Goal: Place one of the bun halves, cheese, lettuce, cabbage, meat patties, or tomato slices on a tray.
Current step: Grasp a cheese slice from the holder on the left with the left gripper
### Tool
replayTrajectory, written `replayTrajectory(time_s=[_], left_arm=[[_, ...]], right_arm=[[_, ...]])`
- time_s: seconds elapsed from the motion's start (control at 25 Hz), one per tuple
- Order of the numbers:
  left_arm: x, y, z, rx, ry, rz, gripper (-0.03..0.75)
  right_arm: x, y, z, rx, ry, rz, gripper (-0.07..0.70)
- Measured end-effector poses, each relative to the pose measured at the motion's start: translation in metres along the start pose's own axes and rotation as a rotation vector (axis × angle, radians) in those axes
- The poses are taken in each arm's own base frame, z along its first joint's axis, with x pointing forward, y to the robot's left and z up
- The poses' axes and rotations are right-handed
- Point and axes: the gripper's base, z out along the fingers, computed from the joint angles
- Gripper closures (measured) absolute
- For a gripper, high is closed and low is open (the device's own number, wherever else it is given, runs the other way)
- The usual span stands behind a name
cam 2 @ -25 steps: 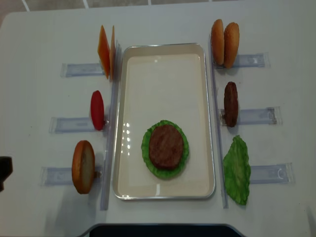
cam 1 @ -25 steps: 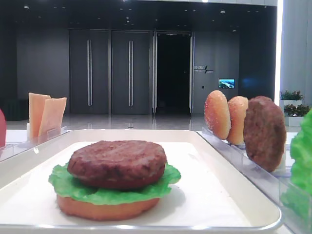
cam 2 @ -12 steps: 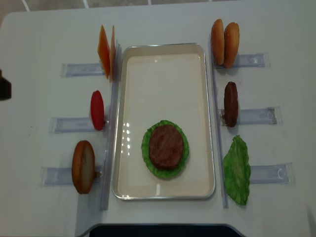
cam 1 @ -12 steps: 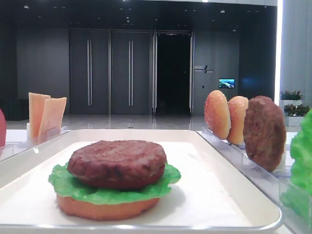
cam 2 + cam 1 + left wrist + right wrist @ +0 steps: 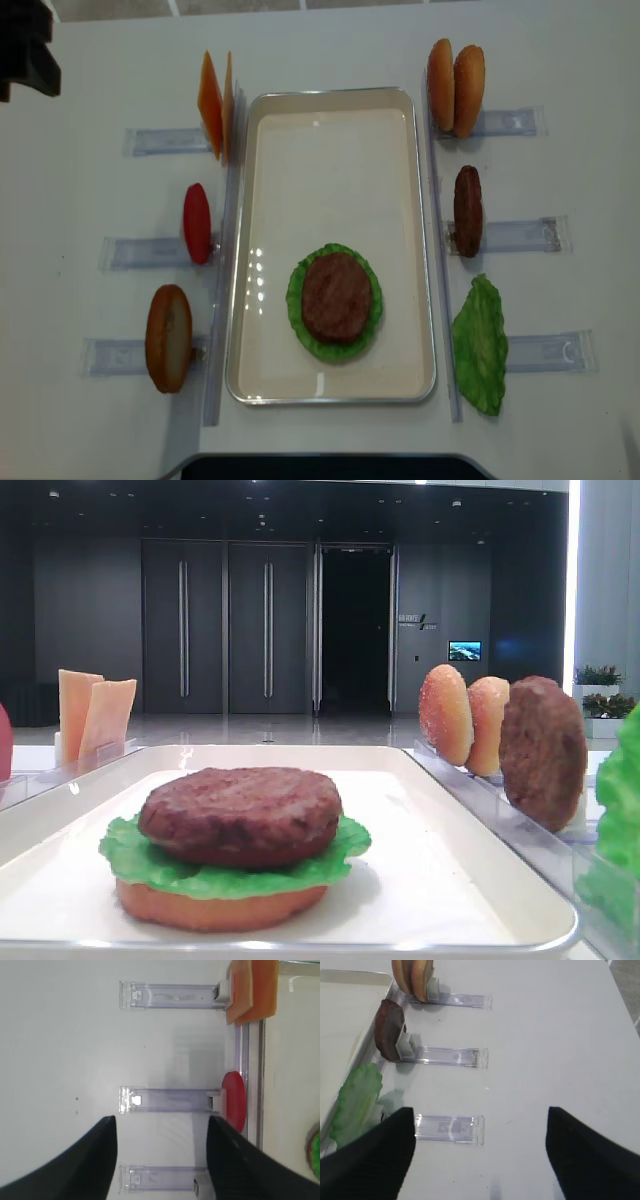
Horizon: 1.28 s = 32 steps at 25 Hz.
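We take the wide shallow white rectangular tray (image 5: 330, 130) with its raised rounded rim as our landmark. On its near half sits a stack: a flat orange-brown bun base (image 5: 215, 908), a bright green ruffled lettuce leaf (image 5: 300, 330) and a thick dark reddish-brown meat patty (image 5: 337, 297) on top; the far half of the tray is bare white floor. Along the tray's left rim stand two thin pale-orange cheese slices (image 5: 214, 104) upright at the far end, a red tomato slice (image 5: 197, 223) on edge at the middle, and a golden-tan bun half (image 5: 168, 338) on edge at the near end, each in a clear plastic rack (image 5: 140, 252) running away from the rim. Along the right rim stand two domed bun halves (image 5: 455, 87) at the far end, a second dark patty (image 5: 467, 211) on edge at the middle, and a second green leaf (image 5: 481, 345) lying against its rack at the near end. Beyond the racks the white table (image 5: 580, 200) lies open on both sides. The left gripper (image 5: 161, 1160) hangs over the table left of the tray, beside the tomato's rack — its dark fingers (image 5: 85, 1165) spread wide with nothing between them. The right gripper (image 5: 480, 1152) hovers right of the tray, near the leaf's rack, fingers (image 5: 590, 1155) likewise parted and holding nothing.
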Motion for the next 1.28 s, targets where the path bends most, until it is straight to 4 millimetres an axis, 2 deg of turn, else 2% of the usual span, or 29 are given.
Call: replayTrajectory(time_s=[0.4, 0.68, 0.84, 1.28], left_arm=[[-0.051, -0.003, 0.06, -0.001, 0.038, 0.002, 0.283], [-0.072, -0.005, 0.09, -0.001, 0.057, 0.003, 0.283], [-0.074, -0.005, 0.096, -0.002, 0.066, 0.004, 0.283], [-0.075, -0.005, 0.096, -0.009, 0.055, 0.007, 0.283]], right_arm=[[0.0, 0.0, 0.0, 0.0, 0.0, 0.0, 0.09], [0.0, 0.0, 0.0, 0.0, 0.0, 0.0, 0.09], [0.0, 0.0, 0.0, 0.0, 0.0, 0.0, 0.09], [0.0, 0.0, 0.0, 0.0, 0.0, 0.0, 0.09]])
